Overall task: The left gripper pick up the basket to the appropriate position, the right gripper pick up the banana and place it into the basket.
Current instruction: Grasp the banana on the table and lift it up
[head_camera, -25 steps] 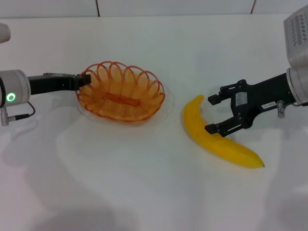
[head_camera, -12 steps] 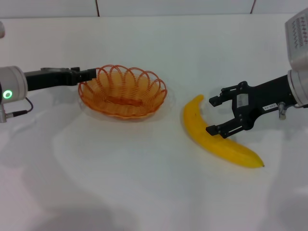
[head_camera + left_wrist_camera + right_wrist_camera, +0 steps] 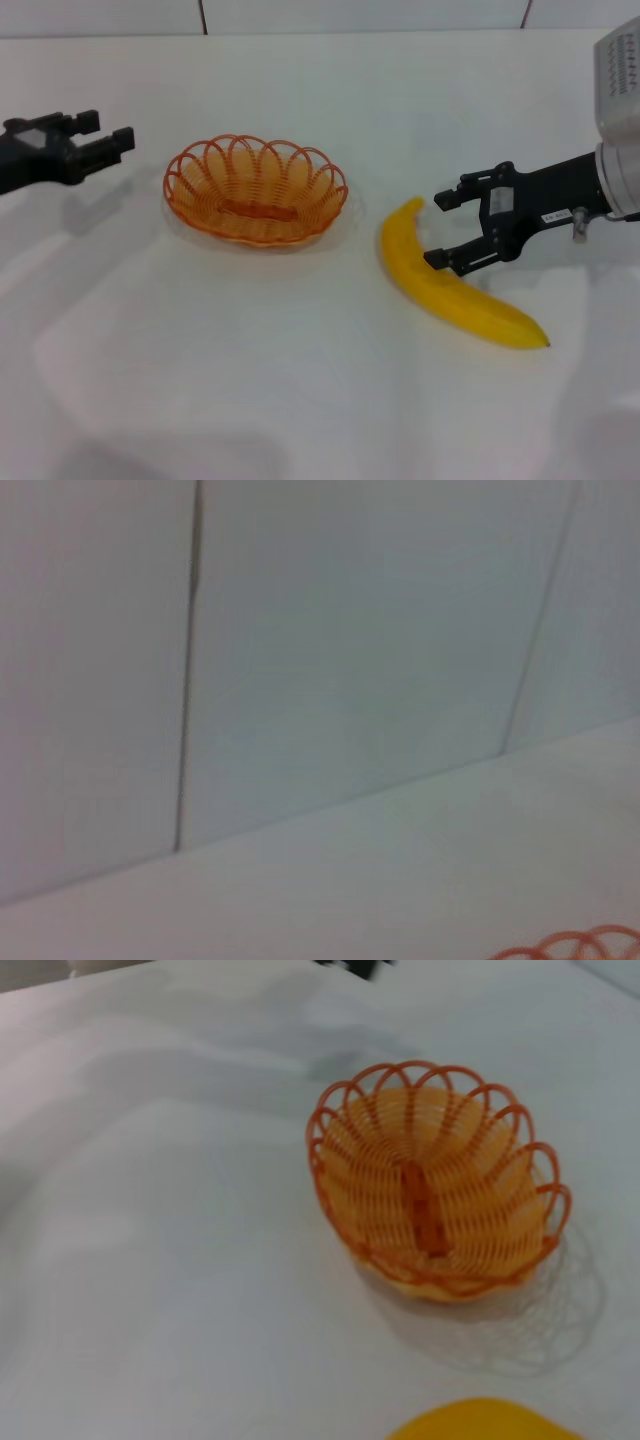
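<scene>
Orange looped wire forms the basket (image 3: 255, 190), a shallow oval bowl with a scalloped rim, sitting upright and empty on a white table (image 3: 300, 380) a little left of centre. Nothing touches it. A flat orange strip runs along the middle of its floor, seen clearly in the right wrist view (image 3: 437, 1190); in the left wrist view only a few rim loops (image 3: 575, 947) show at one corner, below a pale panelled wall (image 3: 350, 630).

At the far left, the left gripper (image 3: 100, 140) is a black two-fingered claw pointing right toward the basket. Its fingers are apart and hold nothing, and a clear gap of table separates them from the basket's left rim.

To the right of the basket, apart from it, lies the banana (image 3: 450, 290), large, smooth and bright yellow. It curves from a tip nearest the basket down to a pointed end nearer the viewer and further right. A sliver of it (image 3: 485, 1422) shows at the edge of the right wrist view.

From the right, the right gripper (image 3: 446, 228), a black claw with a small white label, reaches left over the banana's upper half. Its fingers are spread wide, one beyond the fruit's far side, the other over its middle; whether either touches the peel cannot be told
</scene>
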Controlling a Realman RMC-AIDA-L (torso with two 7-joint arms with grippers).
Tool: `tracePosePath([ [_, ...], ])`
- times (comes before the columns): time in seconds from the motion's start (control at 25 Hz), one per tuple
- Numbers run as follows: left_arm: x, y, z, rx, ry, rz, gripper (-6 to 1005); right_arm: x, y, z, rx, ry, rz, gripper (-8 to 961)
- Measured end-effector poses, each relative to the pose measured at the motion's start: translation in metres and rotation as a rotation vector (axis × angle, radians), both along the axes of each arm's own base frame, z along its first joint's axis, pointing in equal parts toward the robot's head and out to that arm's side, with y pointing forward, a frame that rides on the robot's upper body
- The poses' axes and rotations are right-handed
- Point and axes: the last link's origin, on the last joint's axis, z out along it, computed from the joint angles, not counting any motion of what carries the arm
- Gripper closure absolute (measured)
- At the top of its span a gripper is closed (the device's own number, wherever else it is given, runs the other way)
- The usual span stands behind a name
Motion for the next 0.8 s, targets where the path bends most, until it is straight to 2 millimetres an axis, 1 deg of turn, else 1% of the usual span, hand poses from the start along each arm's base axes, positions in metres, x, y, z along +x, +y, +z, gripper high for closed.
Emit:
tracePosePath([
  [0.12, -0.006, -0.020, 0.003, 0.014, -0.009, -0.085, 408, -0.001, 0.001, -0.001, 0.020, 0.020, -0.003, 90],
  [0.2, -0.009, -0.029, 0.002, 0.009, 0.000, -0.128, 409, -0.001, 0.001, -0.001, 0.036, 0.037, -0.003, 91],
  [0.32, -0.015, -0.043, -0.004, -0.003, 0.037, -0.196, 410, -0.003, 0.004, -0.002, 0.057, 0.050, -0.008, 91],
  [0.44, -0.023, -0.054, -0.012, -0.010, 0.059, -0.222, 408, -0.007, 0.006, -0.001, 0.066, 0.053, -0.028, 91],
  [0.6, -0.028, -0.059, -0.014, -0.012, 0.060, -0.217, 405, -0.015, 0.007, 0.001, 0.057, 0.015, -0.076, 91],
  [0.8, -0.031, -0.064, -0.019, -0.023, 0.060, -0.220, 401, -0.030, -0.004, 0.002, 0.033, -0.092, -0.110, 92],
])
